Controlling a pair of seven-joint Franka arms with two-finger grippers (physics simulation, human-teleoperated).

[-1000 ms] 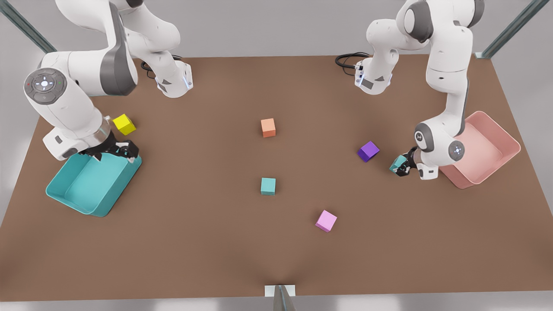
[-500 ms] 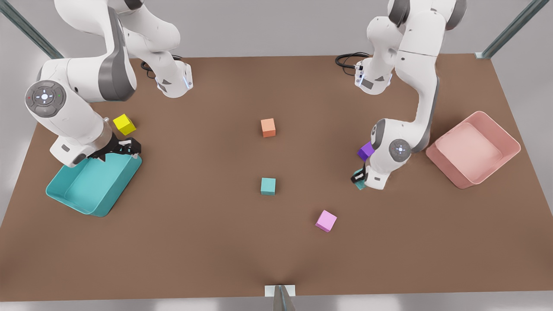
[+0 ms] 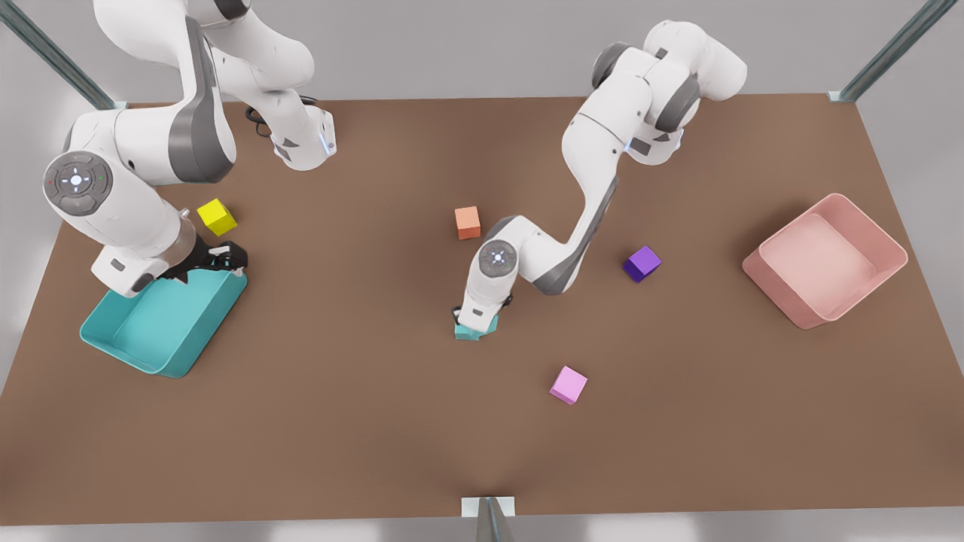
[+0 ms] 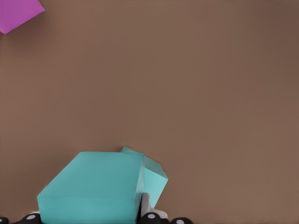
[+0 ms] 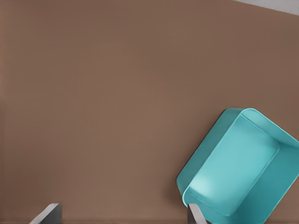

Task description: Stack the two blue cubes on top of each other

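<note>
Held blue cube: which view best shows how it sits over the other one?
The left wrist view: the held blue cube overlaps the lower blue cube, rotated against it. In the front view the left gripper mostly hides both.

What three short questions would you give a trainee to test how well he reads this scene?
1. True or false: the left gripper holds a blue cube just over the other blue cube.
2. Which thing lies nearest the waiting right gripper? A: the teal bin. B: the pink bin. C: the purple cube.
3. Which colour has the cube nearest the teal bin?

Key: 1 true; 2 A; 3 yellow, the yellow cube.
</note>
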